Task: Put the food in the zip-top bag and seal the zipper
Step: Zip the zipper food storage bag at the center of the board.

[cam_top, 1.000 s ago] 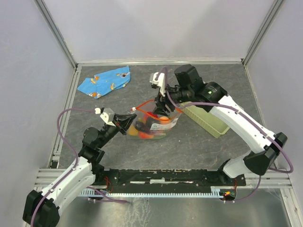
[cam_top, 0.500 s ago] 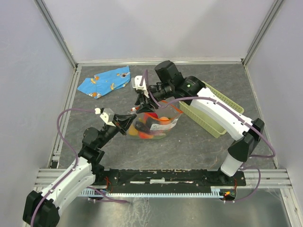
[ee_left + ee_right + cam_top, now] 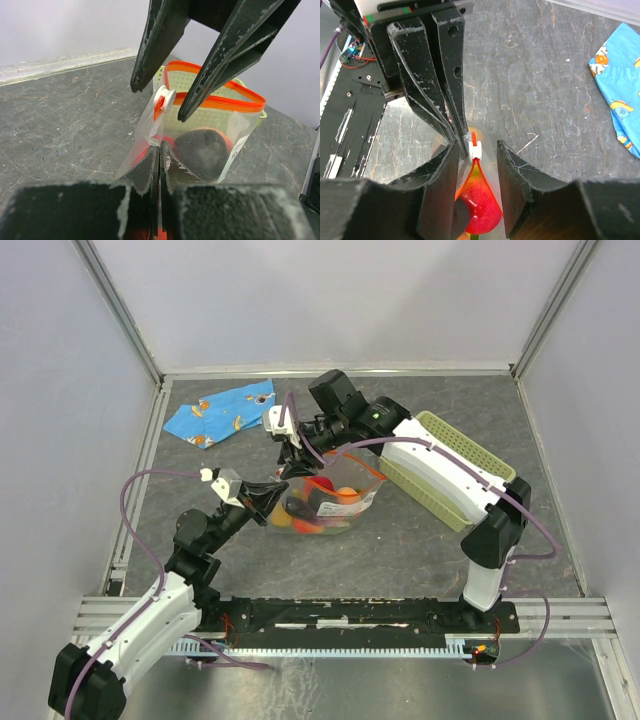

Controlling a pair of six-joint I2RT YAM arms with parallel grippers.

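Note:
The clear zip-top bag [image 3: 330, 498] stands mid-table with food inside: a red round fruit [image 3: 481, 210], a dark eggplant [image 3: 202, 149] and orange and yellow pieces [image 3: 345, 493]. Its red-orange zipper [image 3: 220, 102] is spread open, and the white slider [image 3: 474, 148] sits at the bag's left end. My left gripper [image 3: 270, 496] is shut on the bag's plastic corner just below the slider [image 3: 165, 98]. My right gripper [image 3: 476, 150] is open, with one finger on each side of the slider, and it does not pinch it.
A pale green basket [image 3: 452, 468] lies right of the bag, under the right arm. A blue cloth with orange prints [image 3: 222, 412] lies at the back left and also shows in the right wrist view [image 3: 620, 95]. Walls and metal rails surround the table.
My right gripper has moved left along the bag's mouth to the slider end, uncovering more of the basket. My left gripper and the bag have stayed put.

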